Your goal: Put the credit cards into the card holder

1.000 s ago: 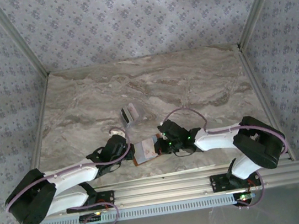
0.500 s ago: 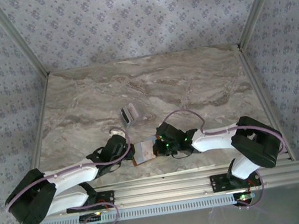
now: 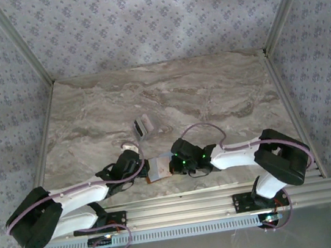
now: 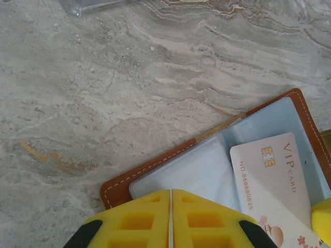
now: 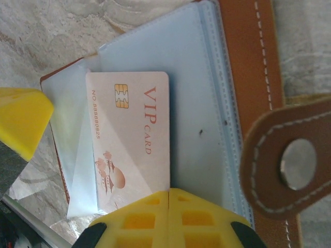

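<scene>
Grey-veined marble table [image 3: 209,87] lay under both arms. On it, the left gripper [image 4: 170,195] had its jaws pressed together, tips over the left clear pocket of the open card holder [image 4: 207,165]. The right gripper [image 5: 169,193], jaws likewise closed, sat at the near end of a credit card [image 5: 132,134], which lay partly under the holder's clear pocket. A card stack [image 3: 144,127] lay well beyond both grippers.

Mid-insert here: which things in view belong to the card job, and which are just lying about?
Job: card holder, open; VIP card, pinched in the right gripper; card stack, farther back.
Not the job: marble table; aluminium rail along the near edge.
</scene>
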